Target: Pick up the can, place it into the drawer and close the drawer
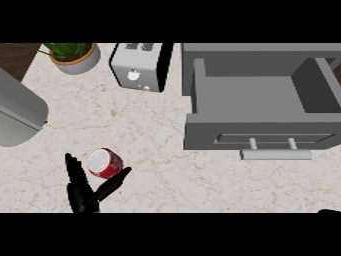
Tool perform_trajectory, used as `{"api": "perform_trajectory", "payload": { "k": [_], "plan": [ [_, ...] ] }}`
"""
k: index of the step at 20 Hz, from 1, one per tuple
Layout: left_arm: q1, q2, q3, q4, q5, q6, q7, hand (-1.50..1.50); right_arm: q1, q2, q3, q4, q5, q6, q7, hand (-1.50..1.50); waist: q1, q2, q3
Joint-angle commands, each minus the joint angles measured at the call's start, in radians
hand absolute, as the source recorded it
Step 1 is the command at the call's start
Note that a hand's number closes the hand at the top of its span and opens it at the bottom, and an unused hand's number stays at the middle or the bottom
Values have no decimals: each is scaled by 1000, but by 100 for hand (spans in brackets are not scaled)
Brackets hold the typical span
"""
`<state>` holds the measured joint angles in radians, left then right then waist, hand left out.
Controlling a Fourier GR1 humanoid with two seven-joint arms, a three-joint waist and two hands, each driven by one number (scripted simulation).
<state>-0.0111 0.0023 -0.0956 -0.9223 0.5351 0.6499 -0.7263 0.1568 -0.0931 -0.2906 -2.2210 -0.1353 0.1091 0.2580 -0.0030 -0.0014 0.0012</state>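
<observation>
Drawer (pixel 265 95) gapes open, nothing showing inside, while one red can (pixel 104 163) lies on the counter (pixel 173 170) between the left hand's (pixel 83 192) straight, spread fingers, right hand (pixel 332 211) barely visible, fingers unreadable.

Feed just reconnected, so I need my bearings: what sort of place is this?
Most likely a kitchen counter: a pale marbled worktop carrying a toaster, a potted plant and an open grey drawer.
</observation>
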Motion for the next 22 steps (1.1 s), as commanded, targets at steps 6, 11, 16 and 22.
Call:
{"api": "perform_trajectory", "payload": {
  "k": [6, 11, 16, 22],
  "plan": [
    [-120, 27, 11, 104, -36, -103, 60, -150, 34, 43, 42, -78, 49, -3, 25, -150, -2, 1, -1],
    [-207, 42, 42, 171, -11, -197, 50, 150, -48, 12, 13, -33, 33, -23, 68, -150, -1, 2, -1],
    [-268, 36, 69, 220, -29, -240, 1, 150, 24, 54, 14, -5, 61, 11, -54, -150, -3, 2, -1],
    [-412, 131, -22, 352, -85, -486, 101, 150, -45, 9, 9, -15, 38, 2, 23, -150, -23, 7, -3]
  ]
}}
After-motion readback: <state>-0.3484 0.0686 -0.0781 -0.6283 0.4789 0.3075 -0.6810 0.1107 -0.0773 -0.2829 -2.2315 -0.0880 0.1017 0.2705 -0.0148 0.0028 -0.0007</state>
